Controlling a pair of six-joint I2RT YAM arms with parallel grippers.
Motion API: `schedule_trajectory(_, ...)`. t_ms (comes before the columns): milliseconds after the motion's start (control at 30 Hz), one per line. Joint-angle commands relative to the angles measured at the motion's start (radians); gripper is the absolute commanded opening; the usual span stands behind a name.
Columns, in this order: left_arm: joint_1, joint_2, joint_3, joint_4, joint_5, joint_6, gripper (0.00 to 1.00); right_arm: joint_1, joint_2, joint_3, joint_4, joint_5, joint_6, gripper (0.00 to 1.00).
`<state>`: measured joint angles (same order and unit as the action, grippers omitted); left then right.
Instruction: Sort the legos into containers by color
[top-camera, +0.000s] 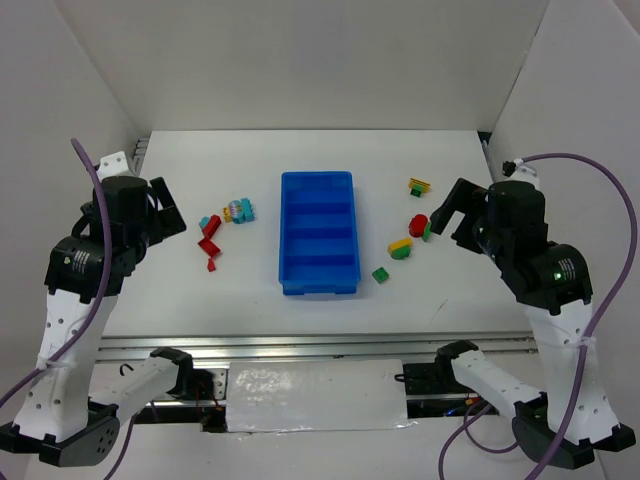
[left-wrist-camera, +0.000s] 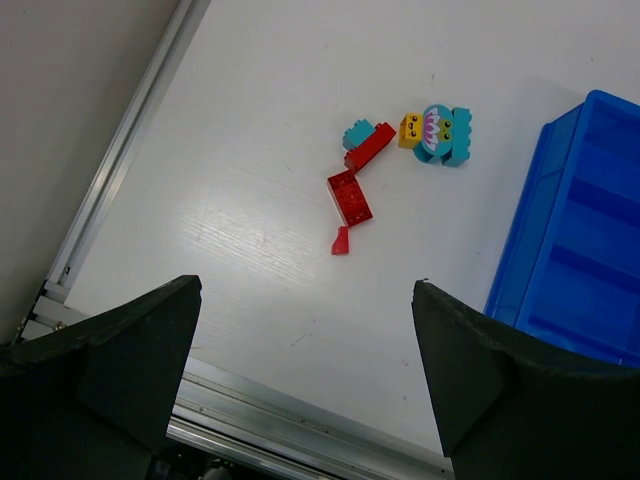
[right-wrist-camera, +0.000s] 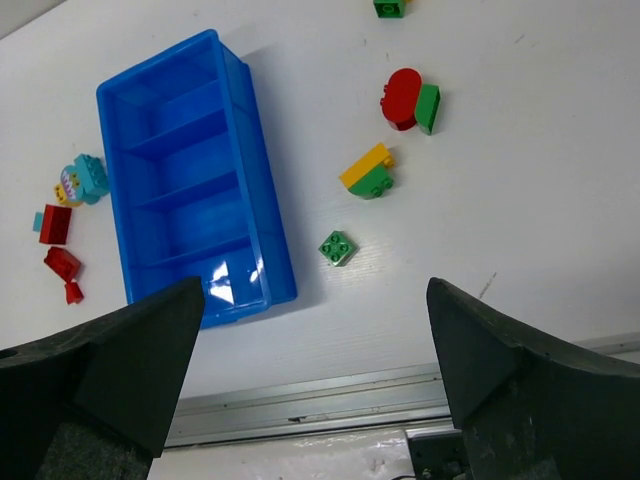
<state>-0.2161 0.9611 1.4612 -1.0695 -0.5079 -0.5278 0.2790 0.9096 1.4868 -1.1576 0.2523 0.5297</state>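
The blue tray (top-camera: 284, 235) with four empty compartments lies mid-table; it also shows in the left wrist view (left-wrist-camera: 520, 250) and the right wrist view (right-wrist-camera: 262, 190). Left of it lie red bricks (top-camera: 210, 242) (left-wrist-camera: 350, 197), a small red piece (left-wrist-camera: 341, 241), a teal brick (left-wrist-camera: 357, 133) and a teal and yellow figure piece (top-camera: 238, 211) (left-wrist-camera: 440, 133). Right of it lie a green brick (top-camera: 380, 274) (right-wrist-camera: 337, 247), a yellow-on-green pair (top-camera: 400, 247) (right-wrist-camera: 368, 174), a red and green pair (top-camera: 420, 224) (right-wrist-camera: 408, 100) and a yellow and green piece (top-camera: 419, 186). My left gripper (top-camera: 165, 208) (left-wrist-camera: 306, 290) and right gripper (top-camera: 447, 215) (right-wrist-camera: 314, 288) are open, empty and raised.
White walls enclose the table on the left, right and back. A metal rail (top-camera: 320, 345) runs along the near edge, seen also in the left wrist view (left-wrist-camera: 300, 410) and the right wrist view (right-wrist-camera: 320, 400).
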Motion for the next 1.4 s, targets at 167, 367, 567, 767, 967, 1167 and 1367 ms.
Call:
schedule_trajectory(167, 0.003, 0.013, 0.007, 0.032, -0.015, 0.011, 1.0, 0.005, 0.034, 0.015, 0.055, 0.044, -0.002, 1.0)
schedule_trajectory(367, 0.004, 0.016, 0.007, 0.043, -0.009, 0.014, 0.99, -0.014, 0.075, -0.054, 0.091, 0.021, 0.013, 1.0)
schedule_trajectory(567, 0.003, 0.021, -0.012, 0.063, 0.103, 0.032, 0.99, -0.2, 0.264, -0.223, 0.226, -0.051, 0.007, 1.0)
schedule_trajectory(767, 0.003, 0.001, -0.047, 0.068, 0.248, 0.038, 0.99, -0.247, 0.579, -0.194, 0.326, -0.142, -0.033, 1.0)
schedule_trajectory(967, 0.003, -0.045, -0.127, 0.079, 0.299, 0.038, 0.99, -0.256, 0.831, -0.071, 0.38, -0.173, -0.016, 1.0)
schedule_trajectory(1167, 0.003, -0.055, -0.128, 0.056, 0.279, 0.057, 1.0, -0.258, 1.057, 0.052, 0.363, -0.117, -0.033, 1.0)
schedule_trajectory(1367, 0.003, -0.055, -0.134, 0.059, 0.29, 0.068, 0.99, -0.256, 1.147, 0.104, 0.326, -0.096, -0.046, 1.0)
